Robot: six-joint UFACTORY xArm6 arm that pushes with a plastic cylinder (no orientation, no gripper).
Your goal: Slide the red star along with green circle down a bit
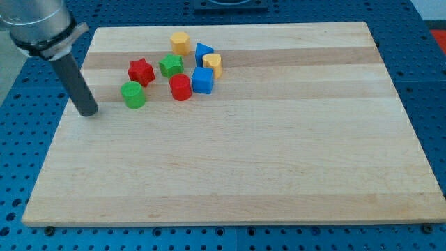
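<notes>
You have the tool's tip (88, 111) resting on the wooden tabletop (237, 160) near its left edge in the view. The tool is a plain dark rod with nothing to open or close, and it holds nothing. It touches no block.

Your two task blocks sit just to the view's right of the tip. The green circle (132, 95) is the nearer one, a short gap away and at about the same height in the view. The red star (140, 71) lies just above it and slightly to the right, close beside it, though you cannot tell whether they touch.

The rest of the blocks cluster further to the view's right, towards the top of the tabletop. A green star (171, 65) sits right of the red star, with a small gap between them. Below and right of that is a red cylinder-like block (180, 88), and a blue cube (203, 80) stands just beside it on the right. A yellow block (180, 43), roughly hexagonal, is the topmost. A second blue block (203, 53) and a yellow heart-like block (212, 64) sit pressed together above the blue cube.

The tabletop lies on a blue perforated base (17, 167).
</notes>
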